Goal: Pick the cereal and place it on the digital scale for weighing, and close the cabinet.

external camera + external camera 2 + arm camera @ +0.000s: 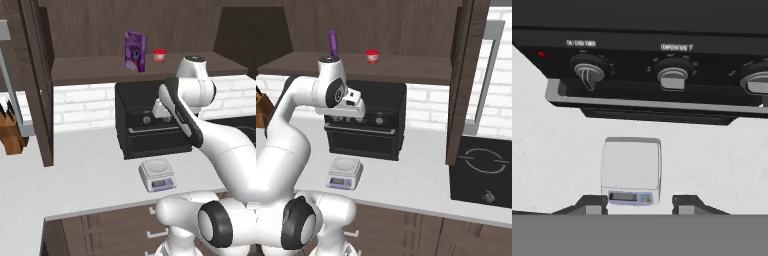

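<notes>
- Cereal box [135,51] stands upright on the open cabinet's shelf [90,70], at about 9 o'clock of the small red-and-white cup [159,55], untouched.
- Gripper [639,204] hovers above the digital scale [631,171], fingers [592,204] parted around nothing.
- Likely step: raise the hand past the black oven [150,120] toward 12 o'clock, then approach the box level.
- Grasp the box's narrow sides and avoid nudging the cup.
</notes>
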